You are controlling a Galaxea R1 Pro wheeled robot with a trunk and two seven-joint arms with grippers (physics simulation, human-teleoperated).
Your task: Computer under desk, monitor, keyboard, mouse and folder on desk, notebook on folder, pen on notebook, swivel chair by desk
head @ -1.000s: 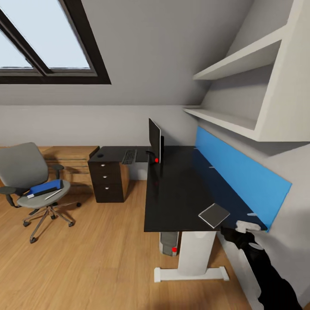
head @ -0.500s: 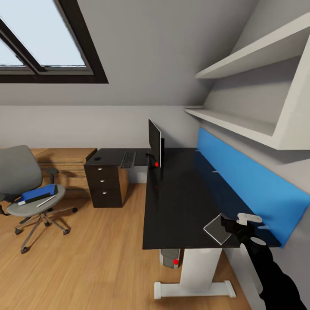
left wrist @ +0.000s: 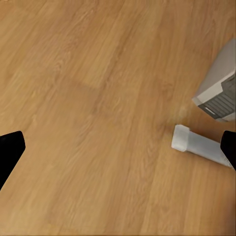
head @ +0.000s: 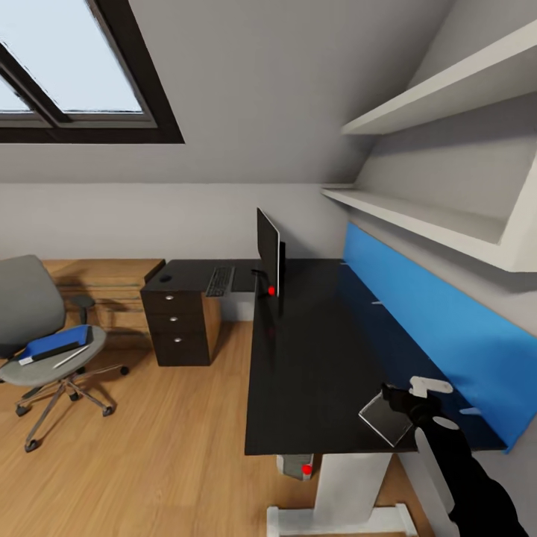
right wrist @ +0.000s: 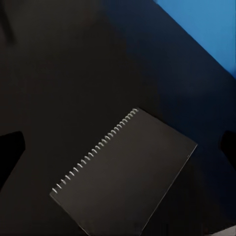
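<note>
A black spiral notebook (head: 385, 418) (right wrist: 125, 174) lies at the near right corner of the glossy black desk (head: 313, 350). My right gripper (head: 409, 395) (right wrist: 118, 147) hovers open just above it, with nothing between its fingers. Farther along the desk, the monitor (head: 268, 250) stands edge-on, with the keyboard (head: 220, 280) to its left. A small dark mouse (head: 165, 278) sits over the drawer unit. The grey swivel chair (head: 30, 313), out on the floor at the left, carries the blue folder (head: 56, 343) and the pale pen (head: 69, 356). The computer (head: 297, 466) (left wrist: 219, 93) stands under the desk. My left gripper (left wrist: 118, 152) hangs open above the wooden floor.
A long blue wall panel (head: 440, 328) runs behind the desk, and white shelves (head: 432, 216) hang over it. A wooden dresser (head: 104, 283) stands behind the chair. The desk's white foot (left wrist: 199, 145) rests on the floor beside the computer. Bare wooden floor (head: 149, 432) separates chair and desk.
The whole picture has shifted, so the camera has moved. My right gripper has come in over the notebook from beside it.
</note>
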